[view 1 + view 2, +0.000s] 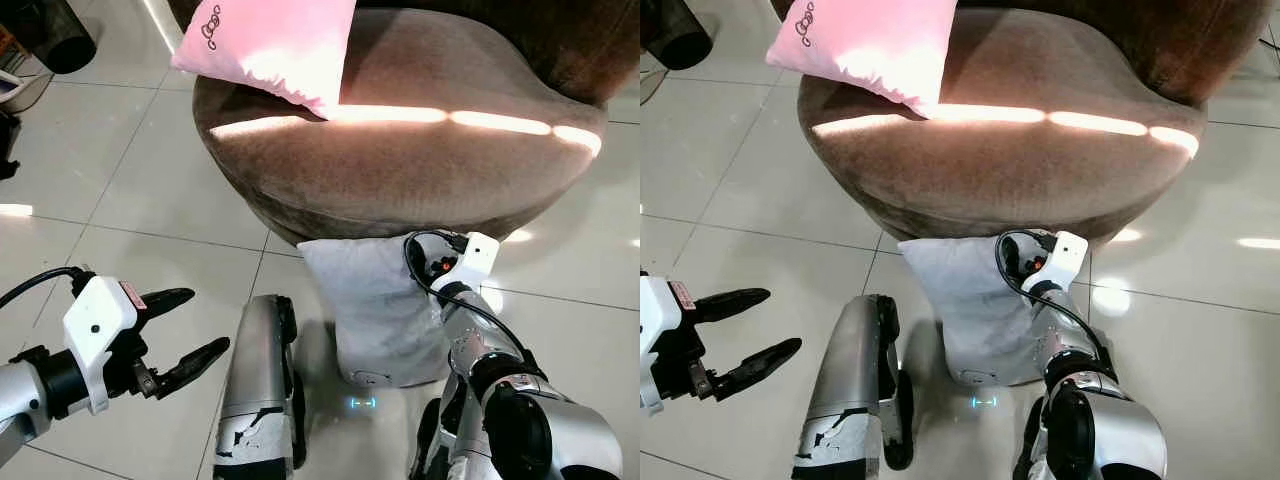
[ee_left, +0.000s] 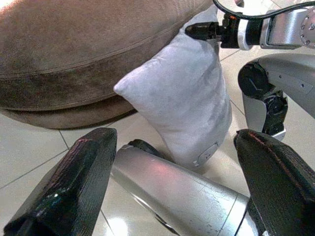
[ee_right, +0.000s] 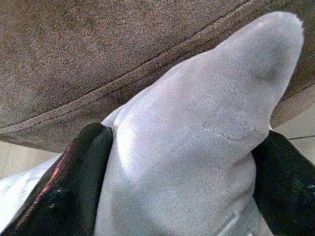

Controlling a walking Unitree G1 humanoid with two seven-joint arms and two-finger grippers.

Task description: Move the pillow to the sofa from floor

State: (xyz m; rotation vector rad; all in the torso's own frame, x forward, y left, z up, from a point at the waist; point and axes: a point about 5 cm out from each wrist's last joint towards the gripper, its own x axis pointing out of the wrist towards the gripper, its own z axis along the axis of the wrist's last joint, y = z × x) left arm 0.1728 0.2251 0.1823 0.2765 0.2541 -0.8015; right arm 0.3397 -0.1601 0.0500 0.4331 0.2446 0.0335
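Note:
A grey pillow (image 1: 375,310) stands on the tiled floor, leaning against the front of the round brown sofa (image 1: 400,150). My right gripper (image 1: 425,265) is at the pillow's upper right corner, open around it. In the right wrist view the grey plush bulges between the two black fingers (image 3: 74,182). My left gripper (image 1: 205,322) hovers open over the floor to the left of the pillow, apart from it, holding nothing.
A pink pillow (image 1: 270,45) lies on the left of the sofa seat. My silver leg (image 1: 255,390) stands just left of the grey pillow. A dark object (image 1: 50,35) sits at the far left on the pale tiles (image 1: 130,180).

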